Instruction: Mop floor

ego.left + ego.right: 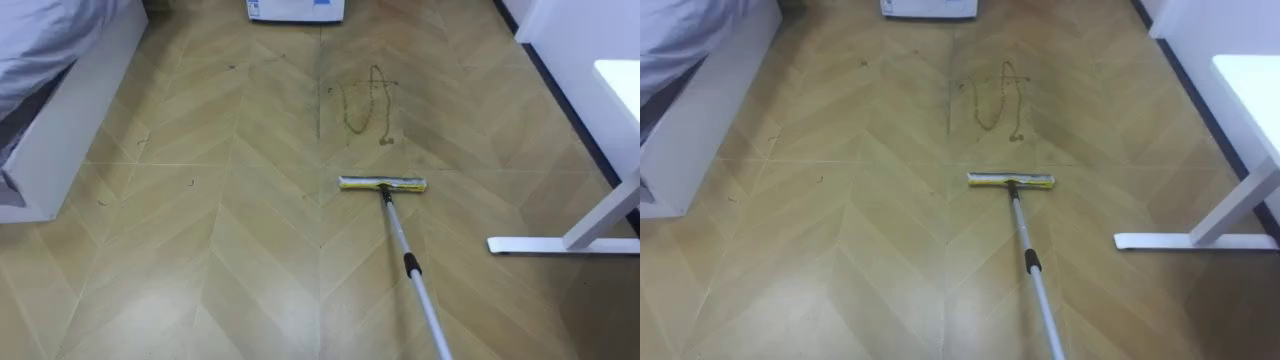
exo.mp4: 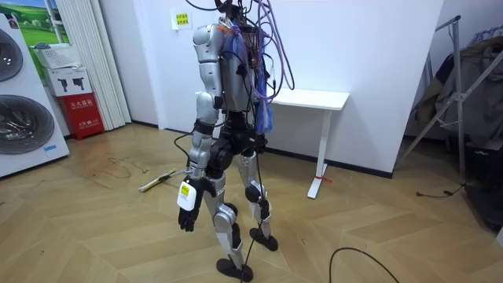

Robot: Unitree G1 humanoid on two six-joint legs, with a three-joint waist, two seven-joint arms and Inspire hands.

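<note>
A mop lies on the wooden floor with its yellow-edged flat head (image 1: 382,185) ahead of me. Its silver handle (image 1: 405,255) runs back toward the lower right edge of the eye views. Just beyond the head, a dark scribbled stain (image 1: 365,105) marks the floor. In the room view the mop head (image 2: 149,185) rests near the stain (image 2: 118,167), and the handle slants up toward my body. I stand upright facing the room view's left. My left hand (image 2: 185,216) hangs at my side with relaxed fingers and holds nothing.
A bed with a white base (image 1: 60,120) stands at my left. A white desk's foot (image 1: 530,245) rests on the floor at my right. A white appliance (image 1: 295,10) stands straight ahead. Washing machines (image 2: 23,102) and a clothes rack (image 2: 464,71) stand by the walls.
</note>
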